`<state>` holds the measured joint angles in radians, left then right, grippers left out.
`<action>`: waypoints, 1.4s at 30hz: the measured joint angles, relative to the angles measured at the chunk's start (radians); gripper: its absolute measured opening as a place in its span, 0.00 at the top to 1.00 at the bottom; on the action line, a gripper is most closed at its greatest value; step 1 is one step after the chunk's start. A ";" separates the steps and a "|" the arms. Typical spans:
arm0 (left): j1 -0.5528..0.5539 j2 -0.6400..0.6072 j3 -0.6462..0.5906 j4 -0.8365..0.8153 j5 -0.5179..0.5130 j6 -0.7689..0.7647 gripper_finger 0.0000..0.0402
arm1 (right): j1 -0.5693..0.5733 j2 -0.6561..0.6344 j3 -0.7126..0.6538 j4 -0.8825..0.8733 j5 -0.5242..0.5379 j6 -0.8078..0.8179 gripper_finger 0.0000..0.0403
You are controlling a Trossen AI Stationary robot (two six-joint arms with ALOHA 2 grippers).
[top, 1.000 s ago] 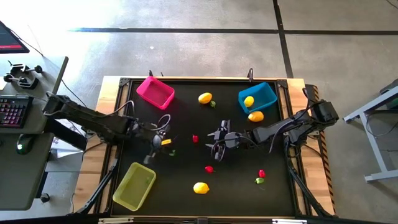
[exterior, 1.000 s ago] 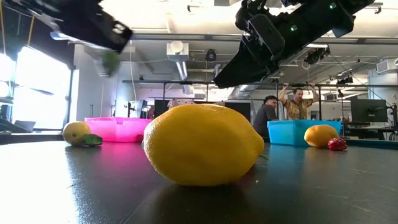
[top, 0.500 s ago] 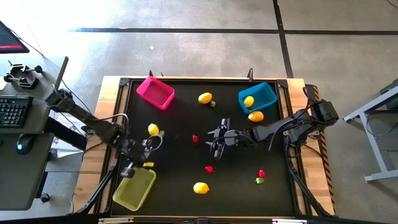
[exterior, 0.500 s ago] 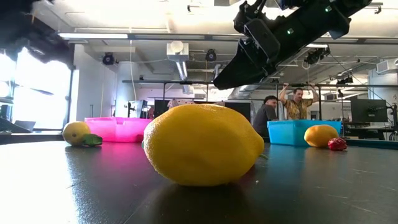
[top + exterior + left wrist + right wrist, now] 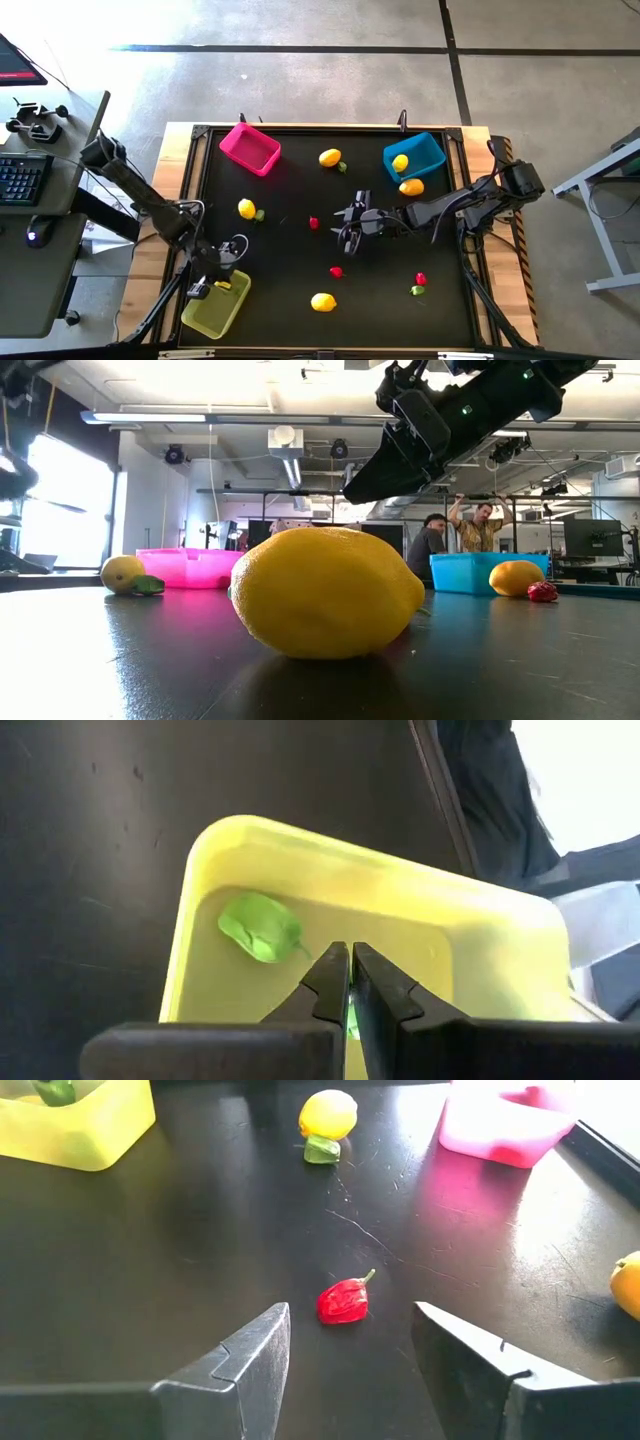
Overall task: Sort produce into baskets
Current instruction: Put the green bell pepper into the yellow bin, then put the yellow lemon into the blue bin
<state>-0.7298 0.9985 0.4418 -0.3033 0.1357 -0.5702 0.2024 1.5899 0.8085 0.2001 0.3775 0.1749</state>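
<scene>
Left gripper (image 5: 222, 281) hangs over the yellow-green basket (image 5: 205, 308), fingers pinched nearly together on nothing; both wrist cameras reveal the green piece (image 5: 259, 926) lying inside. Right gripper (image 5: 346, 231) hovers mid-table, fingers spread wide, and its own camera finds a red pepper (image 5: 343, 1301) between them

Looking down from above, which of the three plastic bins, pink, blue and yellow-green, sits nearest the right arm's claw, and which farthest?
From the right gripper, open at mid-table:
1. Blue plastic bin, toward the table's back right.
2. Bright pink plastic bin, at the back left.
3. Translucent yellow-green plastic bin, at the front left corner, under the left gripper.
</scene>
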 joint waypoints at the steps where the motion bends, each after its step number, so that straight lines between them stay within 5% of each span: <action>1: 0.000 0.000 -0.017 0.031 -0.005 -0.002 1.00 | 0.000 0.000 0.000 0.000 0.000 0.001 0.50; 13: 0.003 0.003 -0.051 0.066 -0.018 -0.031 0.91 | 0.000 0.000 0.000 0.000 0.004 0.003 0.50; 22: 0.003 0.002 0.055 -0.056 -0.014 0.005 0.77 | 0.000 0.000 0.000 0.000 0.003 0.001 0.50; 31: 0.157 -0.060 0.091 -0.096 0.017 0.207 0.96 | 0.000 0.000 0.000 -0.013 0.015 -0.001 0.51; 38: 0.336 -0.082 0.090 -0.047 0.043 0.438 0.99 | 0.000 0.000 0.000 -0.047 0.046 0.000 0.67; 42: 0.445 -0.077 0.035 0.145 0.133 0.536 1.00 | 0.000 0.000 0.000 -0.057 0.049 -0.008 0.82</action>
<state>-0.2852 0.9211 0.4770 -0.1585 0.2683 -0.0340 0.2024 1.5902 0.8089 0.1428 0.4267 0.1669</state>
